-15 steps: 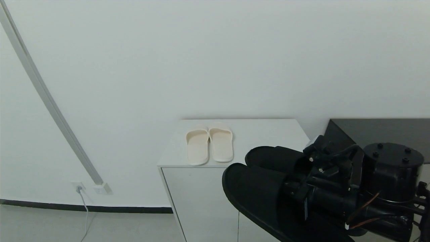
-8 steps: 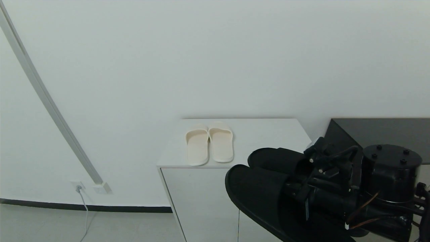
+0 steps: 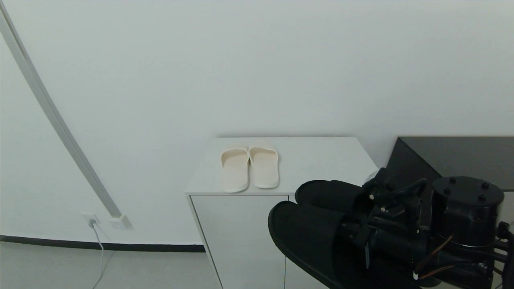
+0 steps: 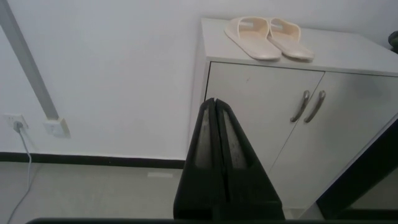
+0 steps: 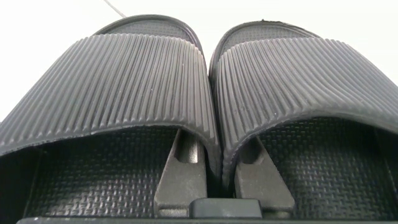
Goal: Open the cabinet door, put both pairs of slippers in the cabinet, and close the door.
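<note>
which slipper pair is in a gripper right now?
The black pair, pinched together at the inner edges by the right gripper and held in front of the cabinet. The cream pair lies free on the cabinet top.

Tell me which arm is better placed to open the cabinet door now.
Left. The left pincer is empty and faces the door handles; the right pincer holds the black slippers.

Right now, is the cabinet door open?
No, both cabinet doors sit shut and flush, their handles side by side.
</note>
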Controlling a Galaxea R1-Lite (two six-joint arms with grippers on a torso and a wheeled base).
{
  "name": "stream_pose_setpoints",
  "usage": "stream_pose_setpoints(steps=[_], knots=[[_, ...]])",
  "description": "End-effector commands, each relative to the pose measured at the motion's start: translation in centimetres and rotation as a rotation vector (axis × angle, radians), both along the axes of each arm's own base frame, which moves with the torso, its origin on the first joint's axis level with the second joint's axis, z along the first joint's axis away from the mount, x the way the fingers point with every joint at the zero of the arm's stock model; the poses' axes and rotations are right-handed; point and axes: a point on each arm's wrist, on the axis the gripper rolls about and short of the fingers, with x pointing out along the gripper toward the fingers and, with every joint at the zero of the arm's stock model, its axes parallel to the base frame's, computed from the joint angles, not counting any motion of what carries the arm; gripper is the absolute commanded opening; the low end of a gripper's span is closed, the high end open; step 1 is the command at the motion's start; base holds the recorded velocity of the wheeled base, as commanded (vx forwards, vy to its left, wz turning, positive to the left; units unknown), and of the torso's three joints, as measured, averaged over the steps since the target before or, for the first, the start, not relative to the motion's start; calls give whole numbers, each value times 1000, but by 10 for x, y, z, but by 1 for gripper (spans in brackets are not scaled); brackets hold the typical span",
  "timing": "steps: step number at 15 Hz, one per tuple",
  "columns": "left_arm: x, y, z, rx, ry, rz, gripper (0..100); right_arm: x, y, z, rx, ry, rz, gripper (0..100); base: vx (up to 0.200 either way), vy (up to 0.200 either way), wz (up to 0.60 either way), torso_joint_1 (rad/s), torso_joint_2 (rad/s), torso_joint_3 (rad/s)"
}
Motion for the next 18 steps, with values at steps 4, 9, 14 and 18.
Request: stream_pose_setpoints(steps=[4, 9, 14, 18], knots=[[0, 0, 0, -1, 0, 0, 0, -1, 1, -1, -4, 3, 5, 0, 0, 0, 0, -162, 367, 207], [0, 0, 0, 2, 0, 2, 0, -2, 2, -2, -5, 4, 14, 0, 0, 0, 0, -193, 451, 250], [0, 0, 0, 5, 0, 2, 0, -4, 1, -8, -19, 22, 17, 0, 0, 0, 0, -228, 548, 321], [0, 0, 0, 5, 3, -3, 0, -6, 5, -15, -42, 43, 31, 0, 0, 0, 0, -202, 525, 319]])
